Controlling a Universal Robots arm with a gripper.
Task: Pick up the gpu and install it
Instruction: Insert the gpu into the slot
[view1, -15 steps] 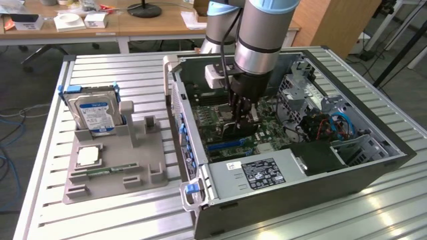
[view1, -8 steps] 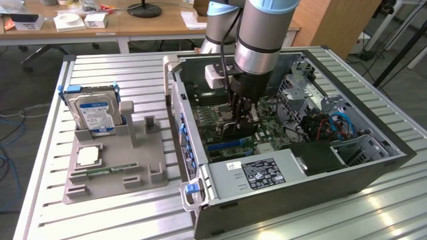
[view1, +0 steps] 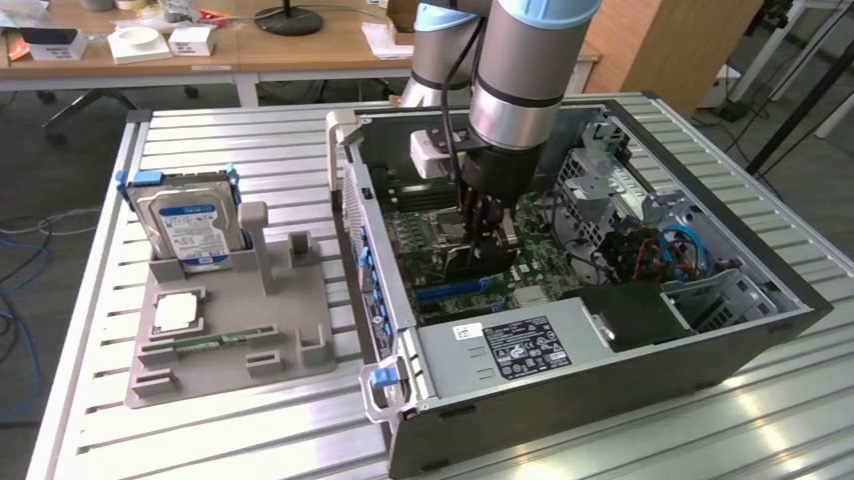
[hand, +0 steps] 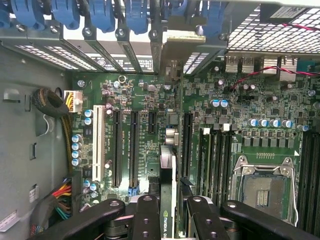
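Pinches the gpu (hand: 167, 165) edge-on in the gripper (hand: 170, 210), card hanging straight below; holds it above the motherboard (hand: 240, 100) inside the computer case (view1: 694, 370), long axis parallel to the expansion slots (hand: 134, 145).

Single arm (view1: 529, 70) near vertical, lowered through open side of computer case (view1: 747, 335). Wrist (view1: 514, 125) just inside case rim, white block (view1: 433, 155) fixed to its side. Gripper (view1: 483, 238) pointed straight down, deep inside case, close over case floor. Black fingers (hand: 146, 220) partway closed, clamped from both sides on gpu (hand: 168, 170), card held edge-on between them. Linkage bars splayed outward either side.
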